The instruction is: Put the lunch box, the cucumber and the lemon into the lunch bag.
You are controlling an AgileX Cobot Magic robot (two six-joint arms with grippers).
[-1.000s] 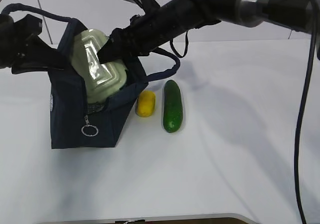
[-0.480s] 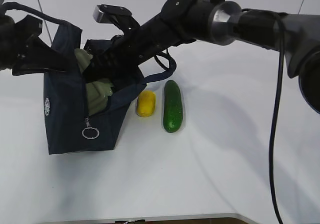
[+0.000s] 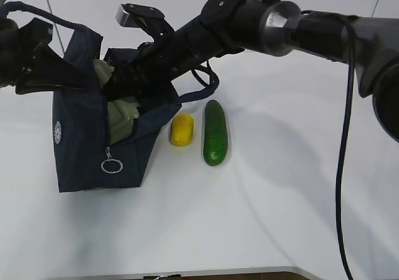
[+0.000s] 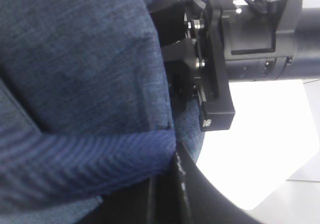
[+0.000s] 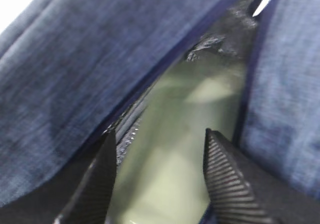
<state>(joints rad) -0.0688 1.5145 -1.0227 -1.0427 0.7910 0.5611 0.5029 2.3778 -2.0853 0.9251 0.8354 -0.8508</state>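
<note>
lunch box (image 3: pixel 121 115) on edge inside lunch bag (image 3: pixel 84 152), lid showing | right gripper (image 5: pixel 157 171) just above it, jaws spread, box seemingly released | left gripper (image 3: pixel 53 74) clenched on bag rim | lemon (image 3: pixel 181 130), cucumber (image 3: pixel 215 132) on table beside bag, nearer right arm; cucumber's long axis runs toward camera

Nothing readable anywhere, honestly; the lunch bag (image 3: pixel 93 136) has a small round white emblem (image 3: pixel 58 132) on its side, but it's too tiny to make out.
</note>
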